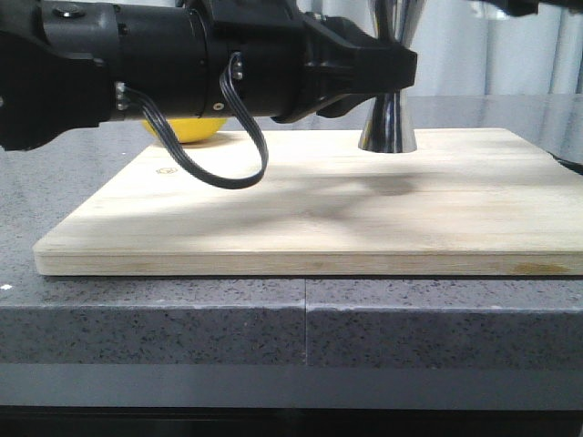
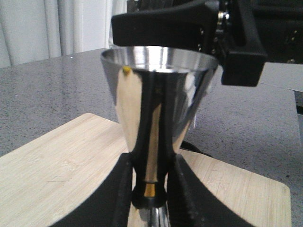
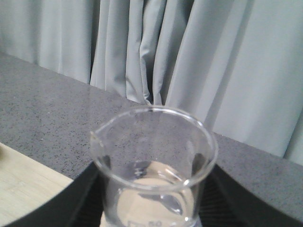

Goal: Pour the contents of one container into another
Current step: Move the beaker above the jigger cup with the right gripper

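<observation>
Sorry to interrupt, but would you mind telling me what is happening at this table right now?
The robot is set up for a pour. Its left gripper is closed around the waist of the steel jigger, which is held upright above the wooden board. The right gripper holds the glass beaker upright between its fingers. A yellow object sits at the back of the board, mostly hidden by the left arm. No pouring shows.
</observation>
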`<state>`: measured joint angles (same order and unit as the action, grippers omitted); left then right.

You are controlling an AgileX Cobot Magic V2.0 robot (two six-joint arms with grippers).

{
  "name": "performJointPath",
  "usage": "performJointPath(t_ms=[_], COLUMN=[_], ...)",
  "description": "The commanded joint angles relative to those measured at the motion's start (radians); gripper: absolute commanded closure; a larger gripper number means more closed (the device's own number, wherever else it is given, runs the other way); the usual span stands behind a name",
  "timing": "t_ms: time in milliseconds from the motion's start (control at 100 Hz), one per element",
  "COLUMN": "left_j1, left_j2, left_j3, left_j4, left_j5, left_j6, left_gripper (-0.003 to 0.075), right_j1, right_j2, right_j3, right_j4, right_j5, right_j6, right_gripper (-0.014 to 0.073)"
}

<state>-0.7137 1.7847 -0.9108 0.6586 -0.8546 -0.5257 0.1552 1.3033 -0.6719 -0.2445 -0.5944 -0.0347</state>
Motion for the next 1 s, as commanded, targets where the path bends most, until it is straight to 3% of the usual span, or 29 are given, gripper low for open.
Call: performJointPath(t_ms=[0, 340, 990], left_j1=[-0.001, -0.001, -0.001], left_j2=[-0.047, -0.047, -0.047], left_j3=[-0.032, -0.032, -0.032], left_j4=[-0.007, 0.06, 0.126], left_j5=[-0.1, -0.118, -0.153], left_j6=[-0.027, -0.054, -0.097], left_gripper=[0.0659, 0.0659, 0.0659], right_j1=[-0.002, -0.002, -0.002], right_j2=[-0.074, -0.173, -0.216], right_j3=[-0.024, -0.024, -0.024], right_j4=[-0.032, -0.15, -0.255], right_j5=[-0.053, -0.011, -0.018], right_j6=[-0.006, -0.006, 0.001], right_gripper=[0.0302, 0.0302, 0.0302])
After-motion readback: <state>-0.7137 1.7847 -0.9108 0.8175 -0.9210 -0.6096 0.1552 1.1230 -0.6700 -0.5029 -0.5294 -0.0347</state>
